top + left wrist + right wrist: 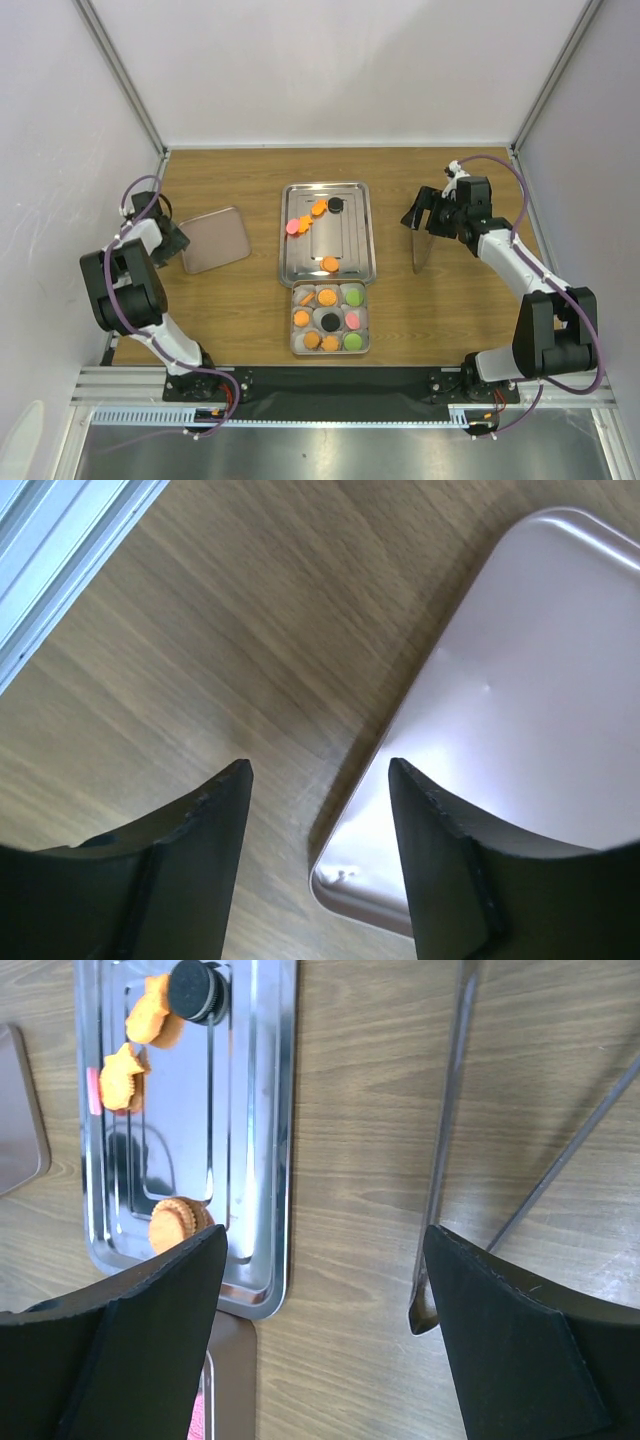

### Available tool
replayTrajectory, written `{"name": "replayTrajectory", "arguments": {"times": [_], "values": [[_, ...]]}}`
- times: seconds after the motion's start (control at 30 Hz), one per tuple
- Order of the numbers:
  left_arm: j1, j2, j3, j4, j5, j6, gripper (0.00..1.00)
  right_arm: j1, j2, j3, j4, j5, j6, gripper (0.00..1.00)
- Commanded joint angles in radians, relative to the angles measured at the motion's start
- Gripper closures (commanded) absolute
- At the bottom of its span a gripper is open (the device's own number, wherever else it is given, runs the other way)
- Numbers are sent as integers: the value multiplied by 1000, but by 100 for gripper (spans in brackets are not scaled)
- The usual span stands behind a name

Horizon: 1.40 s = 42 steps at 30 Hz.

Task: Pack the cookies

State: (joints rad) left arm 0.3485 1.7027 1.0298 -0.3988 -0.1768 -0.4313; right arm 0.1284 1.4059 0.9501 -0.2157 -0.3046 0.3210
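Left claw (320,770): I see it partly wide, holding nothing, at the edge of the pink lid (520,700);
Right claw (325,1235): wide, empty, near the tongs (445,1140);
Cookies (329,264): some on the steel tray (345,235); others in the box (292,300)

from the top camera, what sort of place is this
Probably a robot test cell in a lab, not a kitchen: white panel walls on aluminium posts box in a wooden table, and the left arm and right arm are bolted at its near edge.
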Motion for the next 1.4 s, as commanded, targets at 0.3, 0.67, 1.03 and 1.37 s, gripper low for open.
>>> {"name": "replayTrajectory", "arguments": {"times": [0.3, 0.67, 1.03, 1.37], "values": [[14, 87, 124, 40, 62, 60, 44, -4, -65, -8, 52, -44, 4, 15], [14, 164, 176, 40, 100, 65, 55, -10, -74, -13, 56, -41, 3, 15], [12, 179, 153, 87, 128, 52, 71, -10, -67, -11, 56, -59, 6, 15], [6, 175, 168, 94, 161, 43, 93, -10, -54, -10, 58, -50, 6, 15]]}}
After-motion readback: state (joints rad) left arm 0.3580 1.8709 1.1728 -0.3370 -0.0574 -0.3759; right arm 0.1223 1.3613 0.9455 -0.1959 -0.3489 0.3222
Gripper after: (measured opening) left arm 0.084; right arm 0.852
